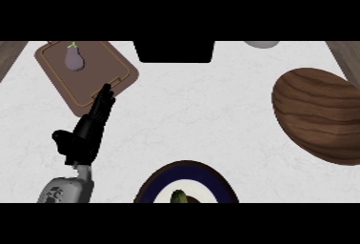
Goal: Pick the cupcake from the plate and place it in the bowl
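Observation:
A dark blue plate (211, 177) with a white ring lies at the lower middle, cut off by the view's lower edge. On it a small greenish-topped item, probably the cupcake (178, 197), peeks in at the bottom. A large wooden bowl (320, 114) sits at the right. My left hand (85, 133) is at the left, fingers straight and pointing up toward the brown tray, holding nothing. It is left of the plate and apart from it. My right hand does not show.
A brown tray (105, 78) at the upper left carries a purple eggplant (73, 59). A black object (173, 51) stands at the top middle, and a pale round item (262, 44) shows at the top right. Wooden edges flank the counter's top corners.

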`<act>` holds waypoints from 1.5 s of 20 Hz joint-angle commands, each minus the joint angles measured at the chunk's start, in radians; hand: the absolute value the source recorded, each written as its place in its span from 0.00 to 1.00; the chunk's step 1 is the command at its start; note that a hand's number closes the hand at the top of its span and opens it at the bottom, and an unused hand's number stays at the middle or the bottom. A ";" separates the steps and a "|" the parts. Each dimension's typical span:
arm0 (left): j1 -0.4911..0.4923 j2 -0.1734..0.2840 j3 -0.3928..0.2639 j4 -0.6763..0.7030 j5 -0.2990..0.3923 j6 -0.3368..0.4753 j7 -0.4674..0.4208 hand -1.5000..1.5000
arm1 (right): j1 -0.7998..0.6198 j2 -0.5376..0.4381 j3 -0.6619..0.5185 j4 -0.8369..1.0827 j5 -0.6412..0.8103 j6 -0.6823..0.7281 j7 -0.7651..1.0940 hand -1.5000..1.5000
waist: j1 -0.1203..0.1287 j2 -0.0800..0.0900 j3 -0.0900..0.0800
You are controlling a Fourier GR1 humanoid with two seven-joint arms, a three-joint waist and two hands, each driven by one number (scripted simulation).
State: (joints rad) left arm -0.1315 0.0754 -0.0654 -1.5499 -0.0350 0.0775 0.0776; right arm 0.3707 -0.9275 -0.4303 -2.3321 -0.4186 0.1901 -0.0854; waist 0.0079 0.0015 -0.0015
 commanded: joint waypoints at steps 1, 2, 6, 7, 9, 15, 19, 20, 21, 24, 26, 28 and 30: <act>-0.001 -0.008 -0.025 -0.058 -0.024 0.012 0.066 0.50 | -0.155 -0.028 0.070 0.034 0.058 -0.041 0.133 1.00 | 0.006 0.000 0.001; -0.057 -0.018 0.002 0.074 -0.017 0.008 -0.035 0.50 | -0.214 -0.087 0.040 0.129 0.062 -0.049 0.117 1.00 | 0.012 0.006 0.000; -0.033 0.018 0.007 -0.022 0.005 -0.024 0.046 0.50 | -0.284 -0.107 0.152 0.191 0.277 -0.098 0.128 1.00 | 0.024 0.005 0.001; -0.059 -0.020 -0.017 0.013 -0.012 -0.002 0.036 0.50 | -0.310 -0.095 0.173 0.292 0.311 -0.069 0.042 1.00 | 0.020 0.007 0.002; -0.035 -0.025 -0.017 -0.019 -0.008 0.003 0.049 0.50 | -0.405 -0.073 0.253 0.390 0.366 -0.089 0.017 1.00 | 0.026 0.006 0.002; -0.004 -0.020 0.000 0.043 0.002 -0.023 -0.034 0.50 | -0.563 0.042 0.368 0.736 0.511 -0.124 -0.145 1.00 | 0.019 0.006 0.002; -0.039 0.010 0.017 0.030 0.002 -0.038 -0.003 0.50 | -0.674 0.106 0.448 0.967 0.663 -0.175 -0.246 1.00 | 0.024 0.007 0.002; -0.032 0.023 0.035 0.011 0.023 -0.054 0.007 0.50 | -0.705 0.146 0.475 0.997 0.702 -0.206 -0.228 1.00 | 0.023 0.005 0.002; -0.037 -0.016 0.017 0.058 0.000 -0.022 -0.033 0.50 | -0.724 0.148 0.442 1.083 0.685 -0.191 -0.314 1.00 | 0.015 0.005 0.002; -0.058 -0.049 -0.013 0.002 -0.028 0.024 0.040 0.50 | -0.794 0.181 0.466 1.236 0.748 -0.198 -0.339 1.00 | 0.017 0.005 0.003; -0.040 -0.032 0.002 0.071 -0.025 -0.005 -0.047 0.50 | -0.802 0.169 0.497 1.323 0.743 -0.117 -0.403 1.00 | 0.019 0.009 0.003; -0.072 -0.041 -0.001 0.048 -0.026 0.009 0.011 0.50 | -0.863 0.205 0.490 1.420 0.718 -0.068 -0.359 1.00 | 0.022 0.009 0.003; -0.053 -0.002 0.019 0.012 0.001 -0.030 0.028 0.50 | -0.907 0.223 0.511 1.495 0.728 -0.011 -0.388 0.00 | 0.032 0.009 0.003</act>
State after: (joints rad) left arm -0.1791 0.0559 -0.0577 -1.5282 -0.0464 0.0660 0.0902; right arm -0.4598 -0.7475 0.0499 -0.9977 0.2912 0.1099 -0.4344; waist 0.0307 0.0087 0.0012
